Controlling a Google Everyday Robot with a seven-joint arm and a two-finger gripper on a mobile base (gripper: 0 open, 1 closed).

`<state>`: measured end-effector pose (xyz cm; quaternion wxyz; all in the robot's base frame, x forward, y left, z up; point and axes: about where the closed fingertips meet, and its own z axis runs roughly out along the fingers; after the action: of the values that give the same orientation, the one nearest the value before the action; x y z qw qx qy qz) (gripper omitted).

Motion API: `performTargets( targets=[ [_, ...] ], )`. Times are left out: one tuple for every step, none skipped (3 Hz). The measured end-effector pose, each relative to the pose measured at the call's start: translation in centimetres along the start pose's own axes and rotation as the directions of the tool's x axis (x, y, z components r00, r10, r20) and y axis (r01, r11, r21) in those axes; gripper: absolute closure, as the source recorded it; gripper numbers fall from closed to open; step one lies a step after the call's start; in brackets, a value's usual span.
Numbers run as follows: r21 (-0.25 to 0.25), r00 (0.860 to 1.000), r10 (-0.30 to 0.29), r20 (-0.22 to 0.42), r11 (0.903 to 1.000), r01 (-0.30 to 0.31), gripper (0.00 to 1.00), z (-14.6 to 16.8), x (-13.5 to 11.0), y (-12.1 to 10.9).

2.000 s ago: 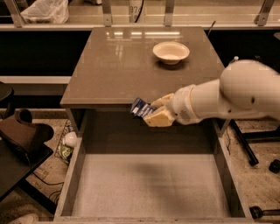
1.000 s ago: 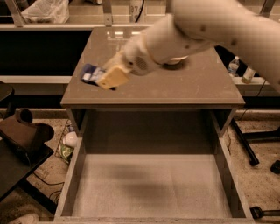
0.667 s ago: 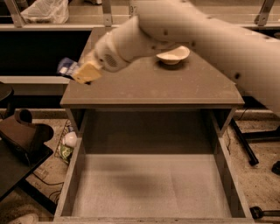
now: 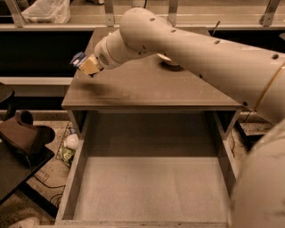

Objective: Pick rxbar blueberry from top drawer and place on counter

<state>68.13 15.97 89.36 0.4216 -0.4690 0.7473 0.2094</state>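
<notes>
My gripper is at the left edge of the counter, a little above its surface. It is shut on the rxbar blueberry, a dark blue bar with a white patch that sticks out to the left of the tan fingers. The white arm reaches in from the right across the counter. The top drawer is pulled open below the counter, and its pale grey bottom shows no objects.
A white bowl sits at the back of the counter, mostly hidden behind my arm. A dark chair stands at the left, with small objects on the floor beside the drawer. A white bag lies at the far back left.
My gripper has carried the bar from just above the drawer's back edge up and to the left, across the counter to its left edge. The arm now covers most of the bowl.
</notes>
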Motion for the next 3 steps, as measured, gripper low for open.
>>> performTargets(
  targets=[
    [0.064, 0.996, 0.088, -0.026, 0.9942, -0.086, 0.82, 0.34, 2.54, -5.3],
    [0.074, 0.994, 0.102, -0.029, 0.9922, -0.1, 0.51, 0.45, 2.97, -6.24],
    [0.073, 0.994, 0.103, -0.03, 0.9923, -0.1, 0.28, 0.58, 2.98, -6.19]
  ],
)
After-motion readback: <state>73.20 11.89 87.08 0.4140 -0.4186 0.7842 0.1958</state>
